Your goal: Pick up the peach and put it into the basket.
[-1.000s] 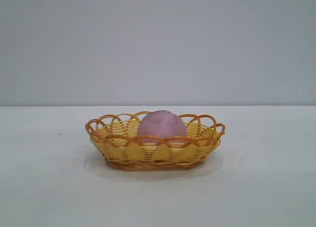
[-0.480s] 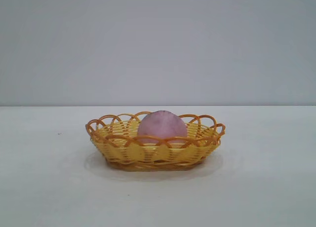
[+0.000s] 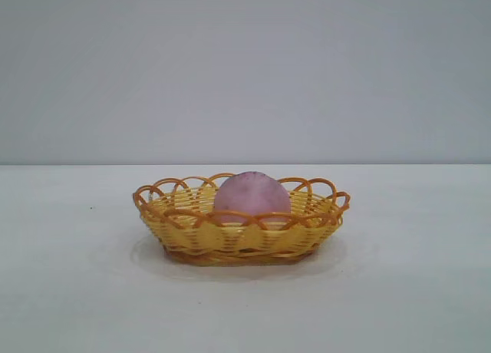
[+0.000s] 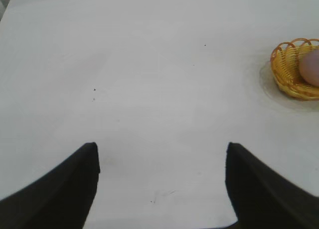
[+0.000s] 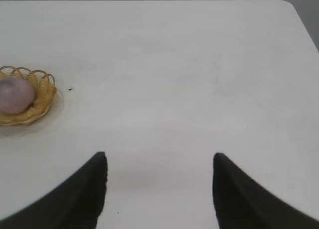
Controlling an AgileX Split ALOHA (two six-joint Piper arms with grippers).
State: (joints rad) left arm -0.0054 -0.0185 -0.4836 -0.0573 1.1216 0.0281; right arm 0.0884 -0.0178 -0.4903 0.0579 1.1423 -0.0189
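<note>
Two grippers, both spread wide and holding nothing; you have no load on either arm. The left gripper (image 4: 162,181) hangs over bare table (image 4: 149,79), its dark fingers (image 4: 65,191) parted with white surface showing between them. The right gripper (image 5: 159,186) is the same: fingers (image 5: 75,196) apart, nothing between.

The peach (image 3: 252,196) sits inside the basket (image 3: 192,238), resting in the bowl with its crown above the orange looped rim. It lies slightly right of the basket's centre as the exterior camera sees it. The basket's long axis runs side to side across that view; the peach itself is round, with no clear long axis to speak of.

The relation that matters: peach and basket lie well apart from both sets of fingers. From the left wrist the basket (image 4: 286,74) shows far off at the frame's edge, the peach (image 4: 311,67) cut by the border. From the right wrist the basket (image 5: 42,97) and the peach (image 5: 16,94) are likewise far off, at the opposite side. Neither arm appears in the exterior view. I cannot tell which is nearer; they look about equal.

Judgement: the placing looks done. You have nothing left to reach for; if anything remains, it is only to keep both arms clear of the basket
</note>
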